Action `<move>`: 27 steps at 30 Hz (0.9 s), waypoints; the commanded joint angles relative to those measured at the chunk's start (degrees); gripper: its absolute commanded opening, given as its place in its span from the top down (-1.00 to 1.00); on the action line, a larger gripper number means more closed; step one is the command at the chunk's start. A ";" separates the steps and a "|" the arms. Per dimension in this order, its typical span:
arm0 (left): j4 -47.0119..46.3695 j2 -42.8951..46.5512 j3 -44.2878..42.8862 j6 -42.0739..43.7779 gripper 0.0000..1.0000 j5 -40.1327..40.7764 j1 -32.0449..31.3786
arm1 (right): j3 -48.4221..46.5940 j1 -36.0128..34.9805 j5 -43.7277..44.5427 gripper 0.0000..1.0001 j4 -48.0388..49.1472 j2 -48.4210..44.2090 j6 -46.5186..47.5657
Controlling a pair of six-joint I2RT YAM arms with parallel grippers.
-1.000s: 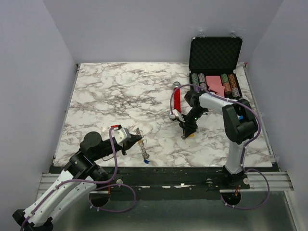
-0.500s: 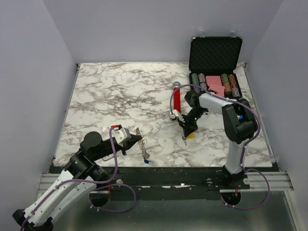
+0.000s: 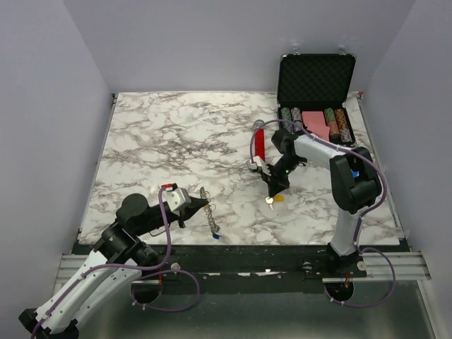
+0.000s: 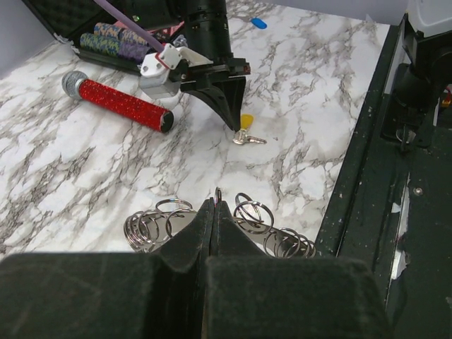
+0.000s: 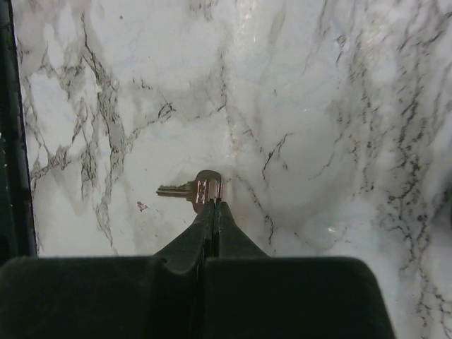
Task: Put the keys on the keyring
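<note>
My left gripper [image 3: 205, 205] is shut on one small loop of the keyring [image 4: 254, 212], a silvery wire ring with many loops that is held up well above the table. A blue-headed key [image 3: 222, 237] sits at the keyring's near end. Right of centre, my right gripper [image 3: 272, 192] points down and is shut on the head of a small silver key [image 5: 203, 190], whose blade points left in the right wrist view. The same key [image 4: 248, 139] shows a silver head [image 4: 245, 121] in the left wrist view. I cannot tell whether it is clear of the marble.
A red cylinder with a silver cap [image 3: 259, 145] lies just behind the right gripper. An open black case [image 3: 316, 81] with striped poker chips [image 3: 314, 121] stands at the back right. The table's dark front rail [image 4: 367, 141] runs lower than the keyring.
The right gripper has closed its jaws onto the key and shifted slightly left. The left gripper and the keyring have not moved.
</note>
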State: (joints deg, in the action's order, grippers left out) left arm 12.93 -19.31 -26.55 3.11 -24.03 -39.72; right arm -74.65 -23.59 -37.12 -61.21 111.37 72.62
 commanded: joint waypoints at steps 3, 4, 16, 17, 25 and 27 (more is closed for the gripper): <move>-11.76 4.45 2.54 -2.76 1.00 -5.23 0.35 | -2.86 0.04 -8.30 0.99 0.74 -11.16 -4.32; -15.09 5.24 3.77 -4.42 1.00 -6.02 0.35 | -3.22 0.04 -9.71 0.99 0.83 -13.09 -5.29; -36.56 -6.61 2.56 -12.16 1.00 -9.37 0.17 | -6.99 -0.48 -44.69 0.99 4.81 -21.73 -22.19; -37.01 -7.84 2.03 -12.43 1.00 -9.28 0.17 | -8.22 -1.97 -42.87 0.99 2.70 -21.29 -18.60; -38.06 -13.73 0.18 -14.18 1.00 -8.57 0.00 | -7.42 -6.11 -39.09 0.99 8.00 -21.82 -24.59; -38.24 -14.26 0.70 -14.45 1.00 -8.05 0.00 | -5.96 -6.02 -28.09 0.99 18.07 -22.77 -37.37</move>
State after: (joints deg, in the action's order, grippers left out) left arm -20.78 -32.36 -24.75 -9.61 -31.66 -39.72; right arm -78.89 -29.93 -71.61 -47.92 88.12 43.86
